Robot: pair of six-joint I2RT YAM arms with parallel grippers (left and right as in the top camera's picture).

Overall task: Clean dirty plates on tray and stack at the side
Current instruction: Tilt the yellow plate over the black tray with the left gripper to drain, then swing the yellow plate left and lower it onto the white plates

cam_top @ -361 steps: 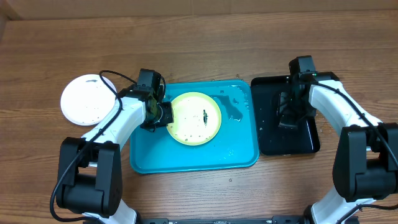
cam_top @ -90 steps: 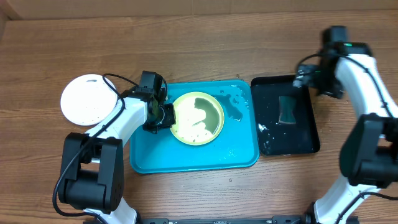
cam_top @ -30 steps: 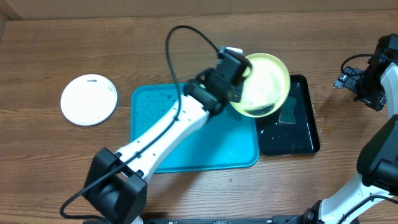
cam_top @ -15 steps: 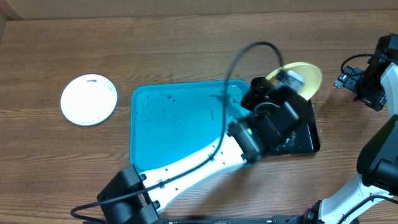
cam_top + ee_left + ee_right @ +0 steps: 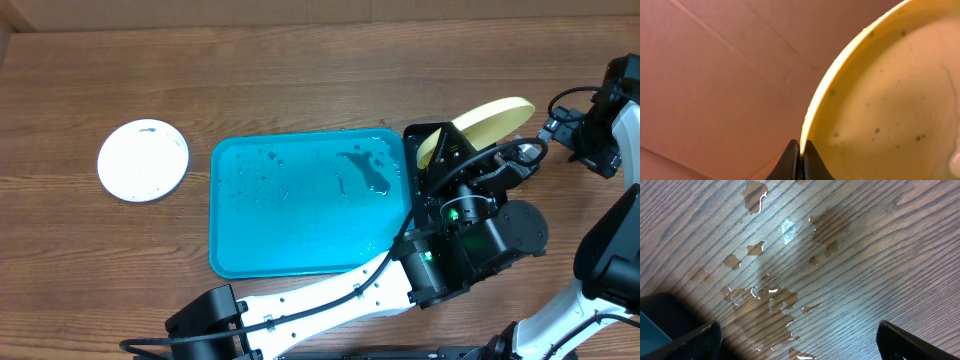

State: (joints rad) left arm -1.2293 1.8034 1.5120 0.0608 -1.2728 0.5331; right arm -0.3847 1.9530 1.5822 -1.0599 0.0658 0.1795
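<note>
My left gripper (image 5: 447,152) is shut on the rim of the yellow-green plate (image 5: 487,117), which it holds tilted on edge above the black tray at the right. In the left wrist view the plate (image 5: 885,100) shows dark specks, with its rim pinched between my fingertips (image 5: 791,156). The teal tray (image 5: 300,245) holds no plate, only water drops. A white plate (image 5: 143,160) lies on the table to the left. My right gripper (image 5: 557,129) is open at the far right over wet wood (image 5: 799,330), with nothing between its fingers.
The black tray (image 5: 424,138) sits right of the teal tray, mostly covered by my left arm (image 5: 440,260). Water puddles (image 5: 765,297) lie on the table under the right gripper. A corner of the black tray (image 5: 662,311) shows in the right wrist view.
My left arm has swung the yellow-green plate further right and tipped it from nearly flat onto its edge above the black tray. The right arm has moved to the right.
</note>
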